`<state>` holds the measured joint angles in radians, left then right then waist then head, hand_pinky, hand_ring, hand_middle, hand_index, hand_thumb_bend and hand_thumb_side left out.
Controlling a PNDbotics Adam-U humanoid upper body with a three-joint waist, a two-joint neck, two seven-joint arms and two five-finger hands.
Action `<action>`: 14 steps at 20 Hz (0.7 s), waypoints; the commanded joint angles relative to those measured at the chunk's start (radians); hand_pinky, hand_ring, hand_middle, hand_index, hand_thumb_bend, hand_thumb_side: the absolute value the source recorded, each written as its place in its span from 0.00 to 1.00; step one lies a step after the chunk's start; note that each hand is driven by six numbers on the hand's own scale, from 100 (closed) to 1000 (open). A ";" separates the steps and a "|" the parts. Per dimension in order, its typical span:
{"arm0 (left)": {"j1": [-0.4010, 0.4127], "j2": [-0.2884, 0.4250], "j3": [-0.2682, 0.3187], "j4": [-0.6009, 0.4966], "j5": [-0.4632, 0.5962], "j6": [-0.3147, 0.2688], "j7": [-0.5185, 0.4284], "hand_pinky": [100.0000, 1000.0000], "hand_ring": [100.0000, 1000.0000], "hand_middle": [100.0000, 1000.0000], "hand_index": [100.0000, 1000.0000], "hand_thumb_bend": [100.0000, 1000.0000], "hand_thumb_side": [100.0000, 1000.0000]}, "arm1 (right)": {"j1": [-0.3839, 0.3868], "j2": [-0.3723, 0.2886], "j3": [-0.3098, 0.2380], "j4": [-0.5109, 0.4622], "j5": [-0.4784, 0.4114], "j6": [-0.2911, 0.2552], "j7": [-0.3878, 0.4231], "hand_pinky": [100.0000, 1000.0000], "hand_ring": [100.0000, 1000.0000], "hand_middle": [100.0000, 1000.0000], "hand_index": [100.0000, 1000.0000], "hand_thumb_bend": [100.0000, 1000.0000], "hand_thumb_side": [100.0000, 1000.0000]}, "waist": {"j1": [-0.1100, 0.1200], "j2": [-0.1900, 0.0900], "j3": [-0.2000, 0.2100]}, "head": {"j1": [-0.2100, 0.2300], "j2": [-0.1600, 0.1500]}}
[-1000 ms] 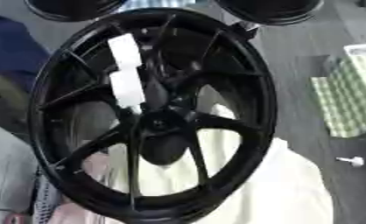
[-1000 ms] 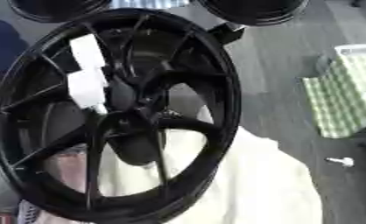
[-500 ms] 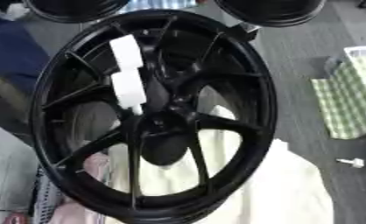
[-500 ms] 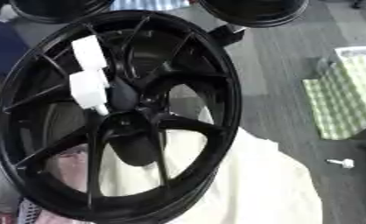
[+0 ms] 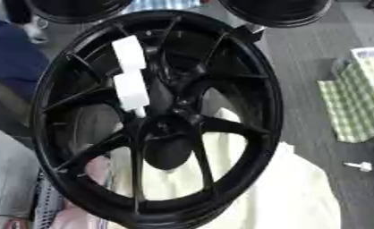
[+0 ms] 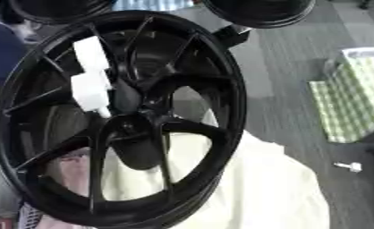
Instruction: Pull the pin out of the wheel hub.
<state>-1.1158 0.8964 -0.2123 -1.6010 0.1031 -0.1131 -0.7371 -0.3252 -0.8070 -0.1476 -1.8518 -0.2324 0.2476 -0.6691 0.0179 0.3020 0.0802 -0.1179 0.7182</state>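
Across the middle of both views stands the black wheel hub (image 5: 155,120), tilted, its near rim on a cream cloth (image 5: 299,197). Against its spokes, just left of centre, the white pin (image 5: 131,82) points its lower tip at the centre bore. Since a second ago the pin sits much as it did; only the whole picture has shifted, so the extraction looks barely advanced. Neither robot hand shows, so I cannot tell the state of the fingers. A small white bolt (image 5: 359,166) lies on the floor at right.

Glossy black metal wheel hub (image 5: 155,116), matt white plastic-looking pin (image 5: 130,74), soft cream cloth (image 5: 299,197) beneath.
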 commanded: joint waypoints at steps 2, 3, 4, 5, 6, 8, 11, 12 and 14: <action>-0.007 0.040 -0.026 -0.078 -0.114 -0.022 -0.113 0.87 0.83 0.74 0.87 0.28 0.03 | -0.012 -0.029 -0.007 -0.010 0.001 0.003 0.000 0.57 0.62 0.51 0.63 0.00 0.43 | 0.001 -0.015 -0.002 | -0.005 -0.013; -0.007 0.040 -0.034 -0.092 -0.128 -0.029 -0.140 0.87 0.83 0.74 0.86 0.31 0.00 | -0.013 -0.029 -0.007 -0.010 0.001 0.003 0.000 0.57 0.62 0.51 0.63 0.00 0.43 | 0.002 -0.015 -0.003 | -0.005 -0.015; -0.008 0.039 -0.041 -0.102 -0.138 -0.035 -0.155 0.87 0.83 0.74 0.86 0.33 0.00 | -0.014 -0.029 -0.007 -0.010 0.000 0.003 0.000 0.57 0.62 0.51 0.63 0.00 0.43 | 0.002 -0.014 -0.003 | -0.005 -0.016; -0.008 0.039 -0.050 -0.109 -0.147 -0.040 -0.163 0.87 0.83 0.74 0.86 0.34 0.00 | -0.014 -0.029 -0.006 -0.010 0.000 0.003 0.001 0.57 0.62 0.51 0.63 0.00 0.43 | 0.002 -0.013 -0.003 | -0.005 -0.016; -0.007 0.039 -0.060 -0.114 -0.156 -0.044 -0.166 0.87 0.84 0.74 0.86 0.36 0.00 | -0.015 -0.029 -0.005 -0.010 0.000 0.003 0.001 0.57 0.62 0.51 0.63 0.00 0.43 | 0.003 -0.013 -0.004 | -0.004 -0.017; -0.005 0.040 -0.085 -0.123 -0.172 -0.053 -0.169 0.87 0.84 0.75 0.85 0.39 0.00 | -0.015 -0.029 -0.005 -0.009 -0.001 0.003 0.002 0.57 0.62 0.50 0.63 0.00 0.43 | 0.004 -0.012 -0.005 | -0.003 -0.017; -0.003 0.039 -0.111 -0.129 -0.185 -0.069 -0.170 0.87 0.84 0.75 0.84 0.41 0.00 | -0.017 -0.029 -0.003 -0.009 -0.002 0.003 0.003 0.56 0.62 0.50 0.63 0.00 0.44 | 0.005 -0.011 -0.006 | -0.002 -0.018; -0.001 0.040 -0.121 -0.131 -0.187 -0.074 -0.170 0.87 0.84 0.75 0.84 0.41 0.00 | -0.017 -0.029 -0.003 -0.009 -0.002 0.003 0.003 0.56 0.62 0.50 0.63 0.00 0.44 | 0.005 -0.011 -0.007 | -0.002 -0.019; 0.002 0.041 -0.137 -0.136 -0.194 -0.081 -0.170 0.87 0.84 0.75 0.84 0.42 0.00 | -0.018 -0.029 -0.003 -0.009 -0.003 0.003 0.003 0.56 0.62 0.51 0.63 0.00 0.44 | 0.005 -0.010 -0.009 | -0.002 -0.020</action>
<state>-1.1026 0.8997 -0.3500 -1.7258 -0.0835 -0.1832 -0.9038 -0.3330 -0.8070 -0.1413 -1.8518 -0.2329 0.2505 -0.6659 0.0234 0.3081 0.0731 -0.1204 0.7094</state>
